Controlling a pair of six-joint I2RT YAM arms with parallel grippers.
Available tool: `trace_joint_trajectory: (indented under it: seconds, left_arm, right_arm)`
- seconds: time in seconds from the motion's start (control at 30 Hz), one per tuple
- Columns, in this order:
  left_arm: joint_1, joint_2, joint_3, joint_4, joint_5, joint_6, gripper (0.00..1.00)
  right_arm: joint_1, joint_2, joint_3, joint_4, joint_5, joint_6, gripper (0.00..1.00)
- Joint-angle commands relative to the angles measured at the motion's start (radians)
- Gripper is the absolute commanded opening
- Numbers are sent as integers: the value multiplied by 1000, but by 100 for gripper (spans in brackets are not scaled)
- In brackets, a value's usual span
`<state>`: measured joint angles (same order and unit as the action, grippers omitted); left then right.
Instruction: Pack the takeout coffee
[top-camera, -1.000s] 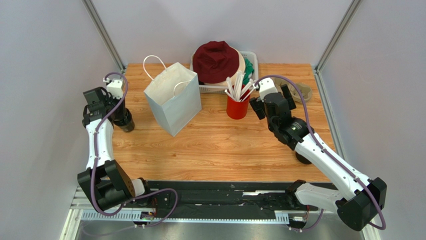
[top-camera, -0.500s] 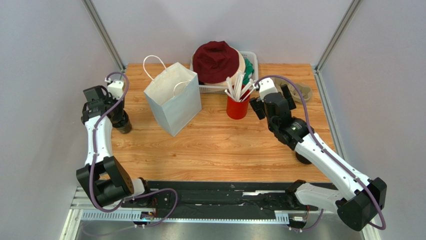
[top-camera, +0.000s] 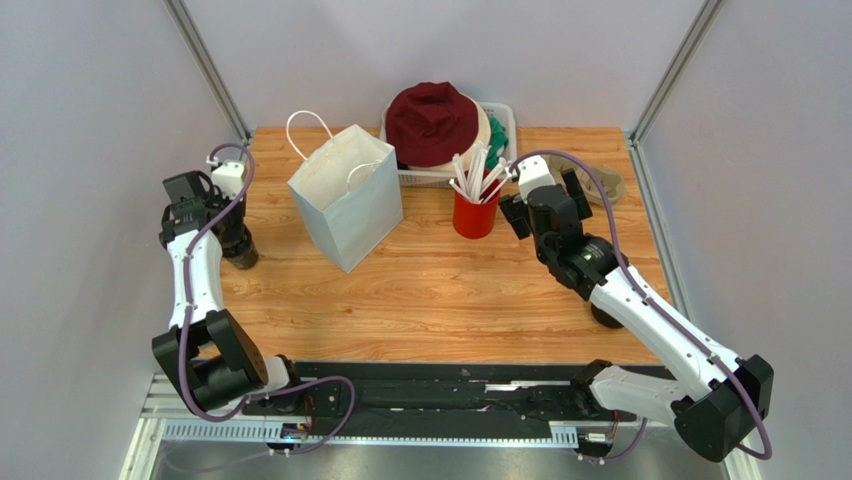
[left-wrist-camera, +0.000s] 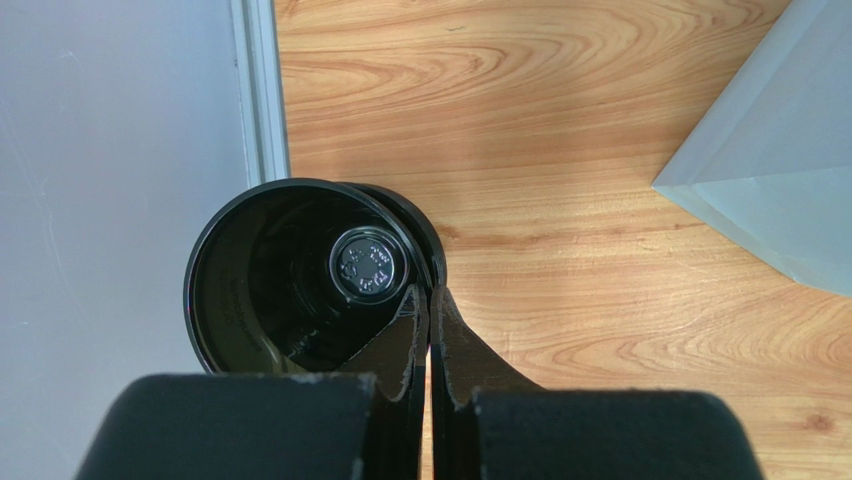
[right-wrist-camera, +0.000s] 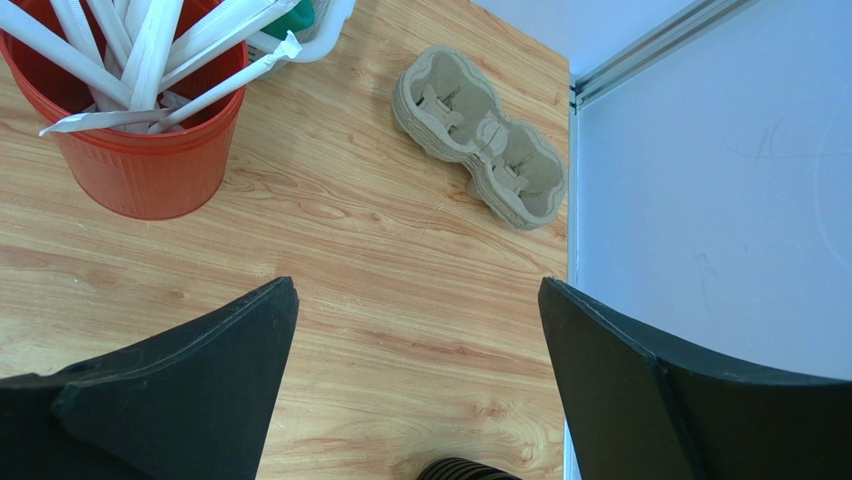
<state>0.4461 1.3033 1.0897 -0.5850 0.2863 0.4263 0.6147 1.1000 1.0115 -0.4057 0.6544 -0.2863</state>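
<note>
The takeout coffee is not visible in any view. My left gripper (left-wrist-camera: 430, 295) is shut on the rim of an all-black lidless cup (left-wrist-camera: 260, 260), one finger inside the wall and one outside. A second dark rim (left-wrist-camera: 415, 215) peeks out just behind it. From above, this cup (top-camera: 243, 252) sits at the table's left edge under the left gripper (top-camera: 235, 232). A white paper bag (top-camera: 345, 200) stands open to its right. My right gripper (right-wrist-camera: 415, 290) hangs open over bare wood, nothing between its fingers.
A red cup of wrapped straws (top-camera: 475, 215) stands beside the right gripper. A cardboard cup carrier (right-wrist-camera: 480, 135) lies near the right wall. A white basket (top-camera: 505, 115) holds a maroon hat (top-camera: 430, 120). A black ringed round item (right-wrist-camera: 465, 470) lies under the right arm.
The left gripper, still shut on the black cup, has shifted slightly left toward the wall. The right arm has not moved.
</note>
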Motion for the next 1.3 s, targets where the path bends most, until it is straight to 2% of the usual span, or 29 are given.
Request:
trace_joint_trajectory:
  seconds: [0.0,0.07,0.27,0.33,0.37,0.4,0.47,0.53,0.6,0.63,0.77,0.9,1.0,1.27]
  left_arm:
    - [11,-44,-1,44,29,-26,0]
    - [13,-42,12,25,53,-32,0]
    - [11,2,70,-7,-51,-84,0]
    - [25,8,91,-73,70,-66,0]
    - [26,5,76,-61,62,-81,0]
    - [-10,5,72,-26,-22,-116,0]
    - [-12,-7,49,-21,-32,-86,0]
    - [-39,-35,16,40,-163,-94,0]
    - [-43,-61,-14,43,-115,-49,0]
    - [-47,-79,-33,71,-181,-63,0]
    - [-41,-76,-28,37,-144,-55,0]
    - [-41,-102,-40,66,-148,-46,8]
    - [-41,-128,-47,76,-107,-63,21]
    - [-40,-147,-28,54,-122,-55,34]
  right_arm:
    - [6,-11,-4,42,14,-7,98]
    - [5,-8,-4,42,13,-5,98]
    - [11,3,-4,44,17,-8,98]
    - [13,18,-2,45,20,-8,98]
    - [11,26,-2,45,22,-8,98]
    - [13,41,-2,44,24,-7,98]
    - [13,57,-2,45,27,-5,98]
    - [11,72,-2,45,28,-4,98]
    - [8,80,-2,47,31,-1,98]
    - [7,80,-2,47,30,-1,98]
    - [-4,81,-2,50,30,1,98]
    - [-16,75,-5,50,21,4,98]
    - [-24,70,-5,51,19,6,98]
    - [-33,66,-7,50,13,7,98]
